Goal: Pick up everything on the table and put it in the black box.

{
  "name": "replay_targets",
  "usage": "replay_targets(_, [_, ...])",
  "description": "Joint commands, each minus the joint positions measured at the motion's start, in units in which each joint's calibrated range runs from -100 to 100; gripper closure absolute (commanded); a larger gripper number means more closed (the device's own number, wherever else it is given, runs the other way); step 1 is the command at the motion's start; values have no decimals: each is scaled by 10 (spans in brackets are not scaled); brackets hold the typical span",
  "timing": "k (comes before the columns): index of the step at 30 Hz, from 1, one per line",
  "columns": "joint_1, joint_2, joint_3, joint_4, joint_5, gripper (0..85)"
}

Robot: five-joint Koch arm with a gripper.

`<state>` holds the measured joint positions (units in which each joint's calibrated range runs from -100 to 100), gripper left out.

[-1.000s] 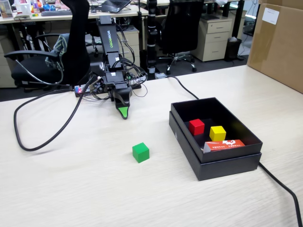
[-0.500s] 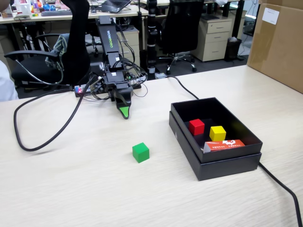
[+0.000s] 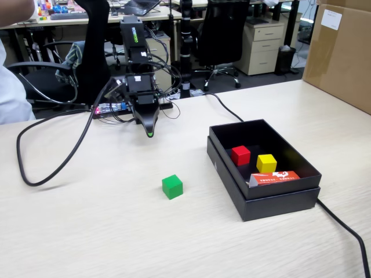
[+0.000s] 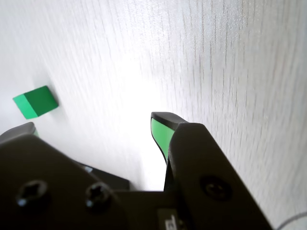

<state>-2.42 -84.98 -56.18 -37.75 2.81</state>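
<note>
The small green cube (image 3: 172, 186) sits alone on the beige wood-grain table (image 3: 87, 231), left of the black box (image 3: 264, 204). My gripper (image 3: 150, 133) hangs above the table behind the cube, pointing down, well apart from it. In the wrist view the gripper (image 4: 93, 123) is open and empty, with bare table between the green-padded jaws. The cube (image 4: 36, 101) lies up and to the left, just beyond the left jaw's tip.
Inside the black box lie a red cube (image 3: 240, 154), a yellow cube (image 3: 266, 163) and a small orange-red carton (image 3: 275, 177). A big brown carton (image 3: 342, 52) stands at the back right. Black cables (image 3: 35, 174) loop on the left and run past the box (image 3: 342, 226).
</note>
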Motion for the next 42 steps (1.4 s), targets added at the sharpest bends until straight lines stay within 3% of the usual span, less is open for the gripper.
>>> replay_targets(1, [-2,48,92,-73,3,398])
replay_targets(8, [1,305,404,-198,-1,398])
replay_targets(15, [17,577,665,-286,-28,398])
replay_targets(22, [19,791,758,-288,-57,396])
replay_targets(42, [14,1065,936,-288,-57,396])
